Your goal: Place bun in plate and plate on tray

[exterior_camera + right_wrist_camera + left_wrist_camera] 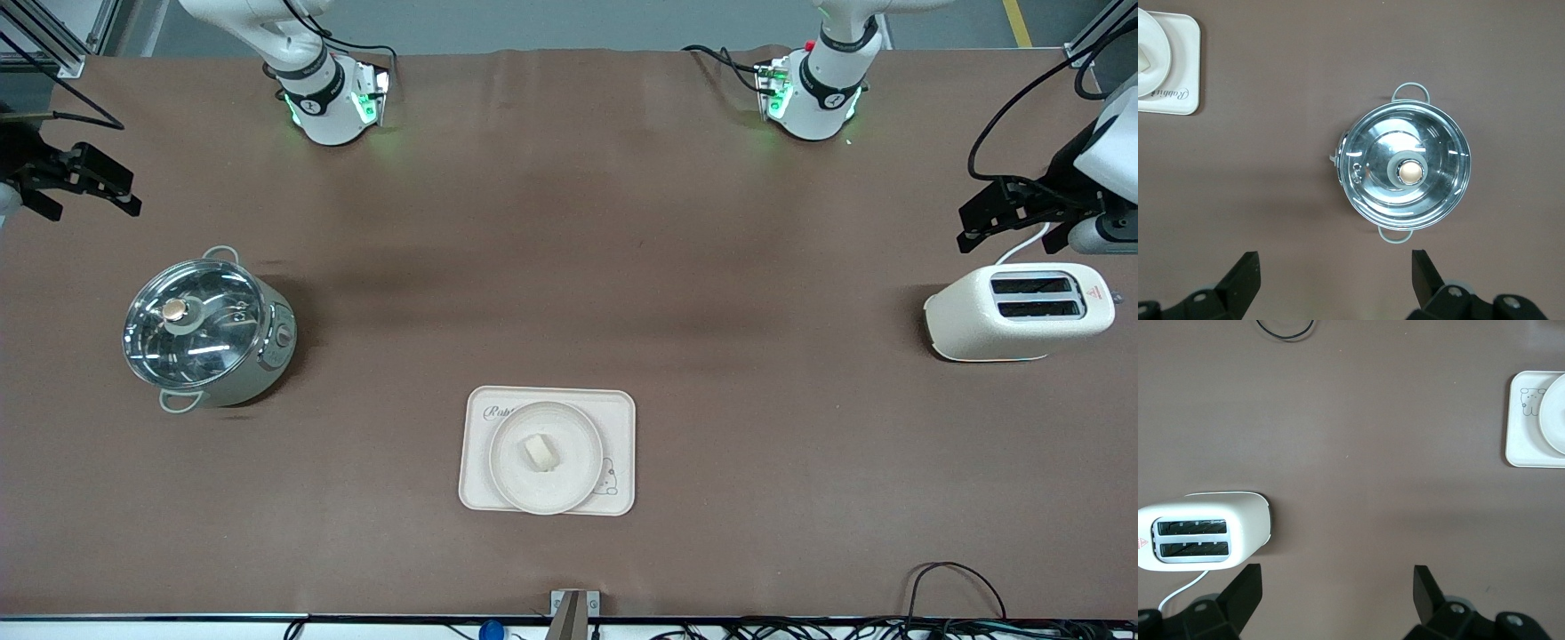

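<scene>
Bun (540, 452) lies slantwise on plate (582, 484) atop tray (618, 418); left tool (1338, 587) and right tool (1336, 267) spread, empty.

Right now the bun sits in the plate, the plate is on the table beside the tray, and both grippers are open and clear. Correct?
Not quite. The front view shows the plate on the tray, not beside it. The bun is in the plate, and the left gripper and right gripper are open and clear.

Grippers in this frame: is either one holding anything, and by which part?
Nothing is held. The left gripper hangs open near the toaster, the right gripper open near the pot. The bun lies on the plate.
</scene>
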`<state>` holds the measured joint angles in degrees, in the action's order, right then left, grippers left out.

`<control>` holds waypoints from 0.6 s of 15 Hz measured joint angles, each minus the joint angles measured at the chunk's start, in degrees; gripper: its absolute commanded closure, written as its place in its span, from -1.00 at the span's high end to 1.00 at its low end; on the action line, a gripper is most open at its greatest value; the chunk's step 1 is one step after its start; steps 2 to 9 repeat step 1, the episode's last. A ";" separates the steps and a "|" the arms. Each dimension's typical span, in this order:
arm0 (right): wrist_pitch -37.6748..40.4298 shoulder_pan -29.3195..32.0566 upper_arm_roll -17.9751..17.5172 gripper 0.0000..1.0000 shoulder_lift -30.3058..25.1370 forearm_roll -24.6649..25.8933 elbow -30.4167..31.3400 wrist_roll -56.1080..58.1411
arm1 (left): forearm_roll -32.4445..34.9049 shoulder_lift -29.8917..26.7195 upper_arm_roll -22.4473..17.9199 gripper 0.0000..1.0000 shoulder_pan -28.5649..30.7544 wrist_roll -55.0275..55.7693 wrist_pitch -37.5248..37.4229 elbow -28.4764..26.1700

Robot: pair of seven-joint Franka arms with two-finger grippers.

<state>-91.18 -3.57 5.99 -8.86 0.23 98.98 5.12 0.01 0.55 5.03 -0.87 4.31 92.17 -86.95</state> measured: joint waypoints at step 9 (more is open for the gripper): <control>-0.10 0.08 -0.03 1.00 0.00 0.02 0.00 0.02 | 0.00 0.00 -0.01 1.00 0.02 0.00 0.00 0.01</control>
